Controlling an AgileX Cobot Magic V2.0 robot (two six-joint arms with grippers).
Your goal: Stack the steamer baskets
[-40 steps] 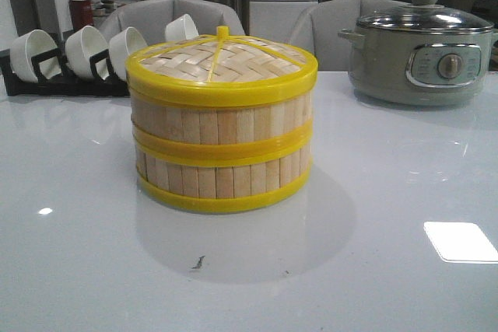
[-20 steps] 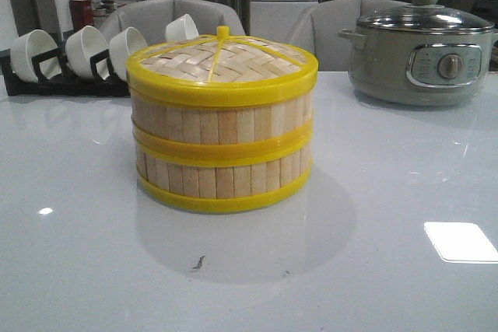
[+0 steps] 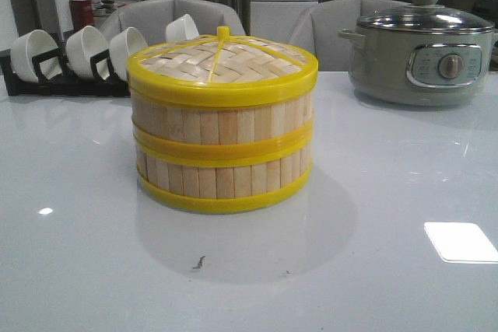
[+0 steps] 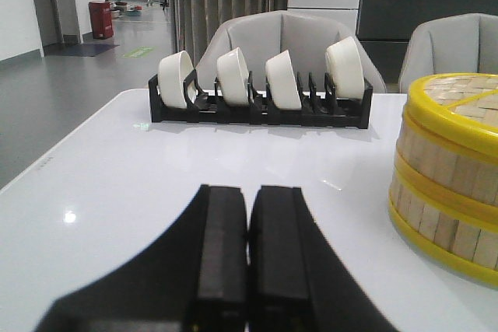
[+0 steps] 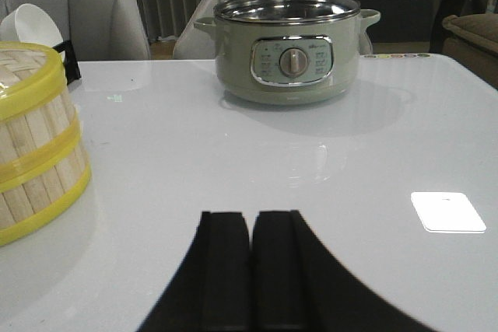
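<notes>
Two steamer baskets stand stacked in the middle of the white table, the upper basket (image 3: pixel 222 124) resting squarely on the lower basket (image 3: pixel 224 179). A flat woven lid (image 3: pixel 223 63) with a yellow rim and knob covers the top. The stack (image 4: pixel 447 169) shows at the edge of the left wrist view, and the same stack (image 5: pixel 35 141) at the edge of the right wrist view. My left gripper (image 4: pixel 248 196) is shut and empty, low over the table, well apart from the stack. My right gripper (image 5: pixel 250 219) is also shut and empty, on the stack's other side. Neither gripper shows in the front view.
A grey-green electric pot (image 3: pixel 420 50) with a glass lid stands at the back right. A black rack (image 3: pixel 58 82) holding white bowls (image 3: pixel 85 50) sits at the back left. Grey chairs (image 3: pixel 175 13) stand behind the table. A bright light patch (image 3: pixel 459 241) lies on the table at the front right.
</notes>
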